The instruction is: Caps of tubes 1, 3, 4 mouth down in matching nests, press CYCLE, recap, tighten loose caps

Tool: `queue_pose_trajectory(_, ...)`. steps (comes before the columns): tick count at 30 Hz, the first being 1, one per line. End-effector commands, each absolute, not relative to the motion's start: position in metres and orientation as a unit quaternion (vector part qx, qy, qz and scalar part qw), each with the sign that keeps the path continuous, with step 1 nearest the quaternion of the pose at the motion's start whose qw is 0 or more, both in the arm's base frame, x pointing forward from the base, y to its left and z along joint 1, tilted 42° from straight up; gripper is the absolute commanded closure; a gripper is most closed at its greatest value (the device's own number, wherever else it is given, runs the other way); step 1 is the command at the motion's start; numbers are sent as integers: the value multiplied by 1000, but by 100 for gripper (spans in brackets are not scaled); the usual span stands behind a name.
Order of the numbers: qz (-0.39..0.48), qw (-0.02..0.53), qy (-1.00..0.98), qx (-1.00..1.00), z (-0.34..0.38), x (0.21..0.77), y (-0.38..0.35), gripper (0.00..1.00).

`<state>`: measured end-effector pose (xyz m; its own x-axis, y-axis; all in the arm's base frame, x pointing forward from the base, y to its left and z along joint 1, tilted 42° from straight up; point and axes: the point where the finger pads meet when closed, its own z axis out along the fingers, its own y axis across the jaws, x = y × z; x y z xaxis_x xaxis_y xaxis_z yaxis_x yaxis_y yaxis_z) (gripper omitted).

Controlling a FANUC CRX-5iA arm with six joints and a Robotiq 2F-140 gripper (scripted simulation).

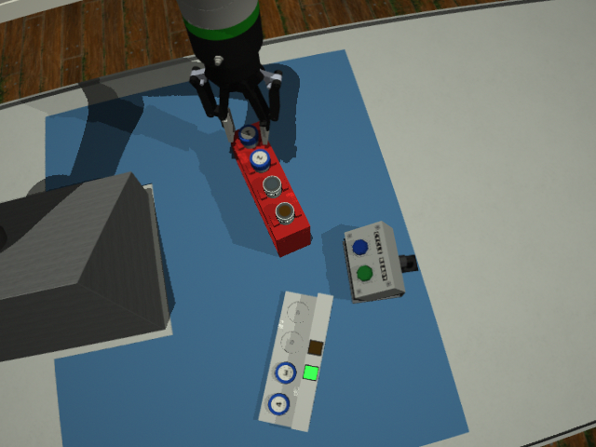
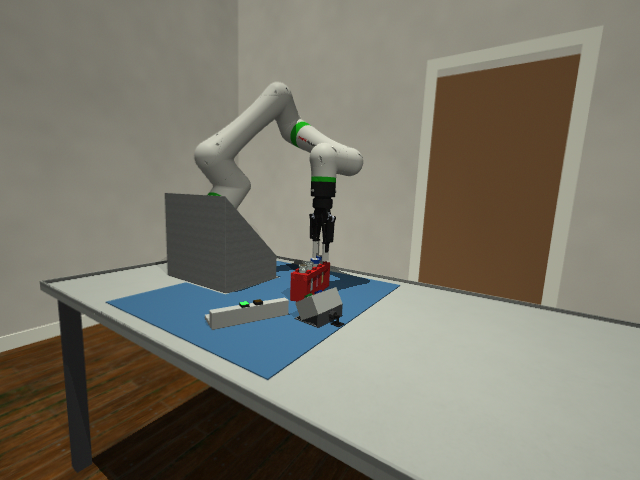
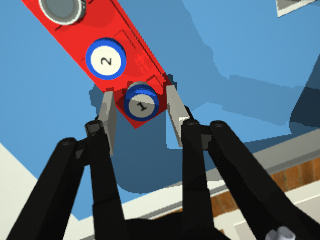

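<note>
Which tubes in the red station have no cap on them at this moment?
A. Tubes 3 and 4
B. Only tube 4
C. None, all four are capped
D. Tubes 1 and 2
A. In the top view tube 3 and tube 4 show open mouths, while blue caps sit on tube 1 and tube 2; the caps marked 3 and 4 lie in the cap tray.

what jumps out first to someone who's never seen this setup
The red tube station stands mid-mat, with the black tool over its far end, fingers open on either side of cap 1. Tubes 3 and 4 stand uncapped. On the grey cap tray near the mat's front edge, a green lamp glows beside two blue-rimmed caps.
</note>
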<state>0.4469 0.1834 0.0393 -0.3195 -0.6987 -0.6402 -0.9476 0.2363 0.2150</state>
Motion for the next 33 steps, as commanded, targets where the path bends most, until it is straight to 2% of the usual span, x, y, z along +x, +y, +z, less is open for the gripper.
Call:
queue_pose_trajectory(1,294,212,757,-543,39,447,183,65)
queue_pose_trajectory(4,294,212,757,-543,39,447,183,65)
queue_pose_trajectory(7,265,247,684,-634,40,447,183,65)
queue_pose_trajectory(19,198,302,513,-778,40,447,183,65)
queue_pose_trajectory(27,149,330,384,-849,40,447,183,65)
queue_pose_trajectory(33,149,330,384,-849,40,447,183,65)
